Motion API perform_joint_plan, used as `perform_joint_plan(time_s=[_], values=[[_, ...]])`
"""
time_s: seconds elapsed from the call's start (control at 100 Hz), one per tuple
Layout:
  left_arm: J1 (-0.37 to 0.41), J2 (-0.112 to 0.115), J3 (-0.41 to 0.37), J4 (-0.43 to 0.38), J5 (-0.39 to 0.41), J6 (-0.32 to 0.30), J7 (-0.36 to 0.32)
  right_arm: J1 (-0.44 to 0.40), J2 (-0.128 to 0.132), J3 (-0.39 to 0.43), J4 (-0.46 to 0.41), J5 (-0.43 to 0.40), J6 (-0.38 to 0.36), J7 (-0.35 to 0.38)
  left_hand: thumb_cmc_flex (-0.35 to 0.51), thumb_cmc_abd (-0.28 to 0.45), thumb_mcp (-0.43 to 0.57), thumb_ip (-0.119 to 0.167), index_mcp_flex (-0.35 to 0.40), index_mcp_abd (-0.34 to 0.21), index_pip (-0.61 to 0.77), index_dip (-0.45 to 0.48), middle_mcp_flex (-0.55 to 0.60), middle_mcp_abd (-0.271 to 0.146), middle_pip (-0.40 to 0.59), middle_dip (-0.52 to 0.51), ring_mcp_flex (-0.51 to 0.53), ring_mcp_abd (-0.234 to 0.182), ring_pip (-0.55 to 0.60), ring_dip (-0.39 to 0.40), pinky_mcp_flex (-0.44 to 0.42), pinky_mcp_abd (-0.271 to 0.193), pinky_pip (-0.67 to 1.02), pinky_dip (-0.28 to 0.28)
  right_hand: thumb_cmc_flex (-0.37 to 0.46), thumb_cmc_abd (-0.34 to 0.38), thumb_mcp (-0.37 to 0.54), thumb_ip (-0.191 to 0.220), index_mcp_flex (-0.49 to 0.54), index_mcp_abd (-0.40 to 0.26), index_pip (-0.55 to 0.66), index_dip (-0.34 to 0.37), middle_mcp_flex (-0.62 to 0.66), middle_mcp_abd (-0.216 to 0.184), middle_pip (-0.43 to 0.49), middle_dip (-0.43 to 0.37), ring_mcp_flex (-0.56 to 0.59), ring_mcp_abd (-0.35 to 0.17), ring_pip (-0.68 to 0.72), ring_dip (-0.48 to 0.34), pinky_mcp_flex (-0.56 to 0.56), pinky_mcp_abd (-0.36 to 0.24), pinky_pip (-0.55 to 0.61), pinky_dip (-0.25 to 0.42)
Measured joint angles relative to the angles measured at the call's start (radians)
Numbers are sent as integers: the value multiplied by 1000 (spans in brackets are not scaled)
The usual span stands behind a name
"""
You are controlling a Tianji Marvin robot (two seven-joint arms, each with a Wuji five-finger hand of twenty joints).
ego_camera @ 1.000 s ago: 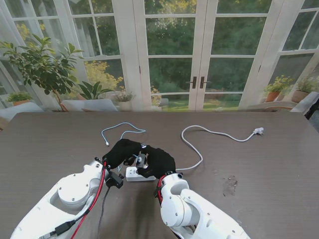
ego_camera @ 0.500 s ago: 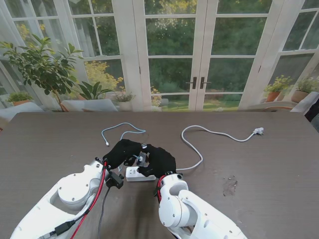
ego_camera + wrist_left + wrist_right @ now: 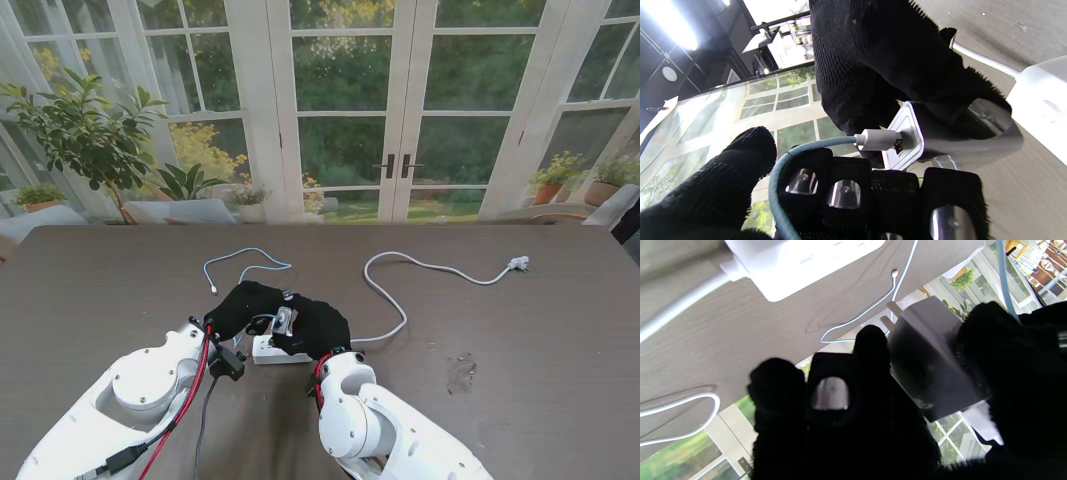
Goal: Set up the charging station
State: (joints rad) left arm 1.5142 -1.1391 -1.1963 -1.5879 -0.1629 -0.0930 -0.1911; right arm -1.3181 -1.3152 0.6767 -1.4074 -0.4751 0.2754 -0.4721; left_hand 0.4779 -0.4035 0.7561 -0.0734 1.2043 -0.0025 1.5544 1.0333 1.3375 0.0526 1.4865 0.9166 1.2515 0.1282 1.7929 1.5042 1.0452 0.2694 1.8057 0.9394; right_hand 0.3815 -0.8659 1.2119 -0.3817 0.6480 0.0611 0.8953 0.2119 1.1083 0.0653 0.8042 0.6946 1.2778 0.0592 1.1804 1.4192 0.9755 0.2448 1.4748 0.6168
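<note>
Both black-gloved hands meet over the white power strip [image 3: 265,349], which lies on the dark table [image 3: 520,330]. My right hand [image 3: 320,325] is shut on a grey charger adapter [image 3: 283,320], held just above the strip. In the right wrist view the adapter [image 3: 930,363] shows its prongs [image 3: 890,311] free in the air, apart from the strip [image 3: 800,260]. A USB plug [image 3: 877,140] sits in the adapter's port [image 3: 903,140]. Its blue braided cable [image 3: 780,186] runs back between the thumb and fingers of my left hand [image 3: 243,302].
The cable's loose end [image 3: 245,262] loops on the table beyond the hands. From the strip a white power cord [image 3: 400,300] curves right to its plug [image 3: 518,263]. Glass doors and potted plants stand behind the table's far edge.
Almost nothing differs. The hands stay together over the strip, and the right forearm has shifted slightly to the left.
</note>
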Motion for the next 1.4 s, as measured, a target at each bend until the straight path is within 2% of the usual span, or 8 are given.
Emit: perform_joint_plan(time_s=[0.11,0.2,0.32,0.43,0.6,1.25,1.33,1.4], values=[[5,4,-8,-10,30,8,-11,1,4,1,6,0,-35,11,0,24,-26,0,0,0,-27,-48,1,1,-44,-28,0,0,-8,-18,0,0,0,-139,6,0,0,-7,10,7,0,-1,24,-8,0,19,0,-8,2,0,15,-22,0,-1],[8,4,-11,-16,44,18,-9,3,9,1,13,-3,-63,18,0,37,-36,0,12,27,-174,-164,10,45,-216,-88,-1,66,-92,-678,0,50,0,-223,6,0,0,-7,31,13,-1,-1,42,-14,0,29,0,-23,4,0,29,-42,0,-2],[12,4,-18,-22,66,36,-1,6,14,1,18,-2,-85,26,0,36,-38,0,24,71,-392,-291,11,98,-454,-163,-3,128,-225,-862,-3,140,-5,-288,6,2,0,-16,55,35,-1,-1,70,-18,2,47,8,-34,21,0,46,-53,0,-3],[18,5,-26,-27,93,45,2,8,16,4,25,-1,-108,28,0,36,-38,0,26,88,-603,-387,12,118,-645,-186,-4,163,-347,-880,-8,218,-40,-341,6,2,0,-18,70,54,-1,5,82,-20,2,57,15,-36,28,0,57,-55,0,-6],[31,8,-47,-50,193,47,20,8,19,6,27,3,-115,34,0,36,-49,0,32,95,-795,-439,12,128,-793,-172,-4,173,-404,-881,-16,232,-56,-379,6,2,0,-27,84,71,-1,22,82,-20,2,70,15,-38,31,0,65,-56,0,-6],[79,6,-129,-85,418,71,186,12,24,8,32,17,-154,52,22,32,-44,-1,-31,92,-971,-461,12,127,-838,-60,-4,153,-343,-856,-16,187,-45,-373,6,2,0,-39,93,71,-1,44,85,-20,15,81,16,-38,43,0,68,-56,0,-6],[81,4,-139,-83,482,72,200,12,24,8,33,21,-157,53,53,31,-24,-4,-56,92,-990,-479,-24,127,-905,-28,-4,153,-446,-847,-19,181,-45,-380,6,2,0,-39,93,71,-1,45,85,-20,15,81,16,-38,43,0,68,-56,0,-6],[81,4,-146,-79,491,71,199,12,24,9,36,23,-160,53,64,12,-24,-42,-91,92,-993,-490,-85,144,-962,-25,-57,175,-599,-754,-109,173,-45,-348,6,2,0,-39,93,71,-1,47,85,-20,15,81,16,-38,43,0,68,-56,0,-6]])
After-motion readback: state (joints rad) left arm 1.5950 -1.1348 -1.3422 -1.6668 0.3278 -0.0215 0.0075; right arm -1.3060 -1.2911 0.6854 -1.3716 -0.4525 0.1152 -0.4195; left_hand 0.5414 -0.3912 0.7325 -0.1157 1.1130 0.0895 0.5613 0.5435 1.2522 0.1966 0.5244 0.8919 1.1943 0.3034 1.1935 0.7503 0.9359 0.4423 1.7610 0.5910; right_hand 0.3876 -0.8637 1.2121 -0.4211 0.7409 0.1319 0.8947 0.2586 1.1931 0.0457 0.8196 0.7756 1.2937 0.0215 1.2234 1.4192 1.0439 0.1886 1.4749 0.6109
